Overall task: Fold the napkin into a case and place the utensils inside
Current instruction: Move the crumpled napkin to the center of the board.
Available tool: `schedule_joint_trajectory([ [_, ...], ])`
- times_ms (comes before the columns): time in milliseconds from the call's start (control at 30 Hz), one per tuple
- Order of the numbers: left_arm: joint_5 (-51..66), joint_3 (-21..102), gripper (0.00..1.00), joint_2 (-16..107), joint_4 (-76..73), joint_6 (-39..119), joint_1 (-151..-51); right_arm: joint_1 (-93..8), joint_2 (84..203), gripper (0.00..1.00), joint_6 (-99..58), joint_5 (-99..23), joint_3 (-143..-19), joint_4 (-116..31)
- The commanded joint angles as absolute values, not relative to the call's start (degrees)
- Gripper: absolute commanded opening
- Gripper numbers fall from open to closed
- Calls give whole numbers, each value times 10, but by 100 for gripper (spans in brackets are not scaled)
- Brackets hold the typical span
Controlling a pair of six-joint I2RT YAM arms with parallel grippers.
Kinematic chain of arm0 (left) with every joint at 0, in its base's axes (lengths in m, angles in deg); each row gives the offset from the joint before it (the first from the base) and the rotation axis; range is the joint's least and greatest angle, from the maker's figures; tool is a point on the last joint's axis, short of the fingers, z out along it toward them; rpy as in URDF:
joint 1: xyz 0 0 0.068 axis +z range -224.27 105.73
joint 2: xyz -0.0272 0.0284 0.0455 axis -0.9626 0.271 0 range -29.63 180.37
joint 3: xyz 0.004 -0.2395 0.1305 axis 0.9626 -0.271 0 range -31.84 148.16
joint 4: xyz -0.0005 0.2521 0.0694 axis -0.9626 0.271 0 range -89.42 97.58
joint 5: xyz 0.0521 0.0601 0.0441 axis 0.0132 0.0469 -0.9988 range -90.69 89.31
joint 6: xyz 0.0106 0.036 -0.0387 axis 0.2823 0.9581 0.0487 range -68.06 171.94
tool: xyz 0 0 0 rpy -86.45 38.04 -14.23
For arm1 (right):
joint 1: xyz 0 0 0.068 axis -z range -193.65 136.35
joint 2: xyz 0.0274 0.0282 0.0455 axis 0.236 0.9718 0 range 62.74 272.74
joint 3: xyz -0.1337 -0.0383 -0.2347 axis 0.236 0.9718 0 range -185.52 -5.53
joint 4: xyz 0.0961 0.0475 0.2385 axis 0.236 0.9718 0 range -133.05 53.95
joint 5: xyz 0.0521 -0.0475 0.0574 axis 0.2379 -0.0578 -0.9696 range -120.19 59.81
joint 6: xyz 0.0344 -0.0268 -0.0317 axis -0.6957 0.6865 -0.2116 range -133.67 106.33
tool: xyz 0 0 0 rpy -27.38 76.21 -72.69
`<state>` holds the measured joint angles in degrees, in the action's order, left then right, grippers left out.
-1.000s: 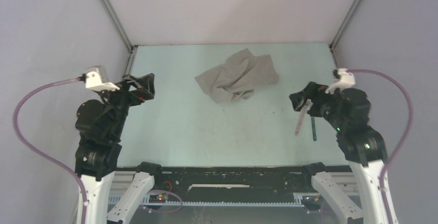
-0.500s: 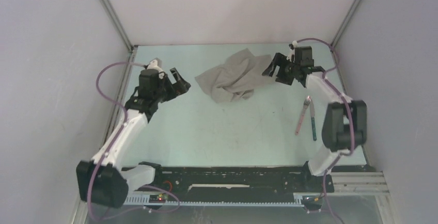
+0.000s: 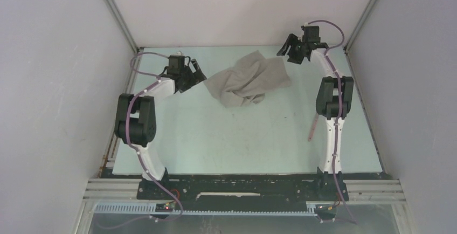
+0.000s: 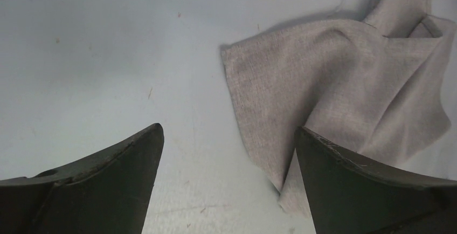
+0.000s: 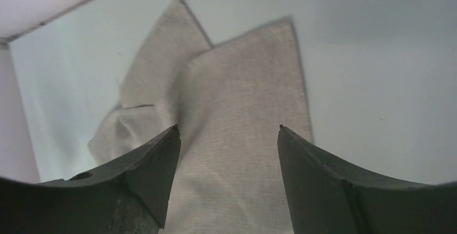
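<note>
Pale surface (image 3: 215, 137) carried the napkin (image 3: 248, 83), crumpled and unfolded, at the far middle. My left end effector (image 3: 198, 74) was wide open and empty, just beside the napkin's left corner. My right end effector (image 3: 285, 53) was likewise wide open, holding nothing, at its far right corner. One pink-handled utensil (image 3: 312, 129) lay near the right edge, partly behind my right arm (image 3: 334, 96).

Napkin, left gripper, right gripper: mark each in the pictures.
Napkin (image 3: 245, 83), top view, middle of the crumpled cloth.
Left gripper (image 4: 229, 128), left wrist view, midway between fingertips.
Right gripper (image 5: 227, 127), right wrist view, midway between fingertips.
</note>
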<state>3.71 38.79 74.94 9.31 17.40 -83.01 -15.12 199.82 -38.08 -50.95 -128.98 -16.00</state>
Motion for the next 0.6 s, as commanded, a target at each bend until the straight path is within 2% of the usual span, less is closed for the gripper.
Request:
schedule_joint_trajectory([
  [0,15,441,100,782,85,190,-835,-156,2025,76,-382,-481,-1317,-97],
  [100,2,472,97,819,103,205,-839,-176,2028,76,-357,-433,-1316,-75],
  [233,-27,526,94,873,139,225,-860,-218,2025,74,-306,-274,-1312,-9],
  [333,-37,596,88,920,198,228,-870,-244,2013,77,-294,-196,-1297,26],
  [433,-51,650,85,948,257,227,-875,-252,2001,79,-311,-187,-1287,64],
  [567,-65,667,87,955,285,222,-890,-262,1980,77,-314,-189,-1234,51],
])
